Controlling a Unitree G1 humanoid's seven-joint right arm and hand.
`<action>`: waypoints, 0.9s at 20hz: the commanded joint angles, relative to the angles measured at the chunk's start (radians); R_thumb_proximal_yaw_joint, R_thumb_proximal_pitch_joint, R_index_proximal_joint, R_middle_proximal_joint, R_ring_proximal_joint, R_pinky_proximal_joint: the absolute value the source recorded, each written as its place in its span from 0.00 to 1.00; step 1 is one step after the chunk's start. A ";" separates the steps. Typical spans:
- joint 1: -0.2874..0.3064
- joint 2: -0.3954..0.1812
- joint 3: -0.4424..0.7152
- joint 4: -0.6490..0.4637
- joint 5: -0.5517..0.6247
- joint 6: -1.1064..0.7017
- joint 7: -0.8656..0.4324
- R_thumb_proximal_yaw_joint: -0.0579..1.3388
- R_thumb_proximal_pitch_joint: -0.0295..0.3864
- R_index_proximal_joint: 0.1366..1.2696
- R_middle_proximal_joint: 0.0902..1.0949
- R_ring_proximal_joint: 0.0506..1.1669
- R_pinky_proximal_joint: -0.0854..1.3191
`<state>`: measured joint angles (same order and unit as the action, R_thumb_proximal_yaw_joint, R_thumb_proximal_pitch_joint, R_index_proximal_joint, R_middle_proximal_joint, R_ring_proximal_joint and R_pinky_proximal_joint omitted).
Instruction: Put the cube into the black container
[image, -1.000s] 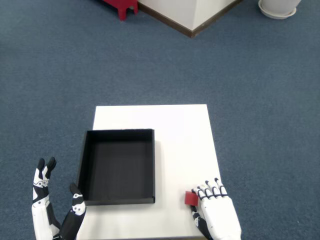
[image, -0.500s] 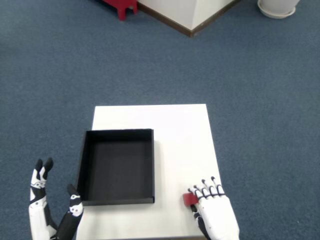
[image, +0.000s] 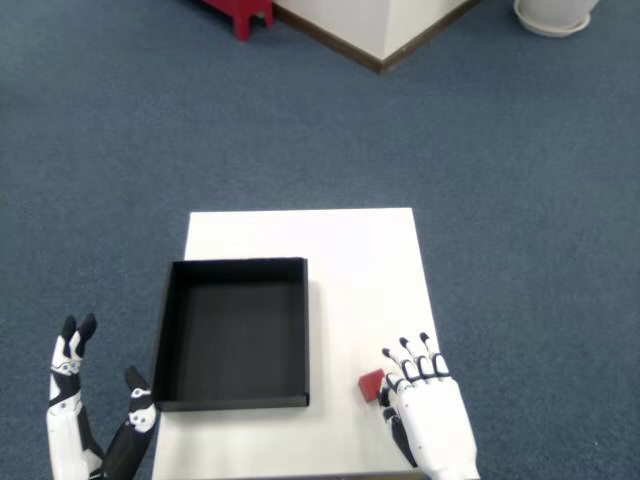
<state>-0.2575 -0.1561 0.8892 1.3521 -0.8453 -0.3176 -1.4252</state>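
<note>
A small red cube (image: 370, 384) is at the front right of the white table (image: 360, 270), tilted cornerwise. My right hand (image: 425, 412) is right beside it on its right, with the index finger and thumb closed against the cube and the other fingers extended above. Where the thumb touches is partly hidden. The black container (image: 305, 330), a shallow square tray with nothing in it, lies on the table's left half, a short way left of the cube. The left hand (image: 90, 430) hovers open off the table's front left corner.
Blue carpet surrounds the small table. A red piece of furniture (image: 240, 12), a white wall corner (image: 385, 25) and a round white base (image: 555, 15) stand far behind. The table's right edge runs just beside my right hand.
My right hand has shifted slightly left and up with the cube, and the cube has turned cornerwise. The left hand has drifted to the left.
</note>
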 joint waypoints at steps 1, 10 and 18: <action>-0.036 -0.013 0.008 -0.044 0.022 -0.041 -0.088 0.91 0.47 0.83 0.30 0.19 0.11; -0.052 -0.014 0.041 -0.104 0.010 -0.055 -0.192 0.89 0.48 0.83 0.29 0.18 0.11; -0.062 -0.014 0.050 -0.086 0.044 0.007 -0.103 0.37 0.17 0.19 0.13 0.11 0.04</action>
<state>-0.2790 -0.1608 0.9388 1.2868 -0.8209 -0.3250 -1.5223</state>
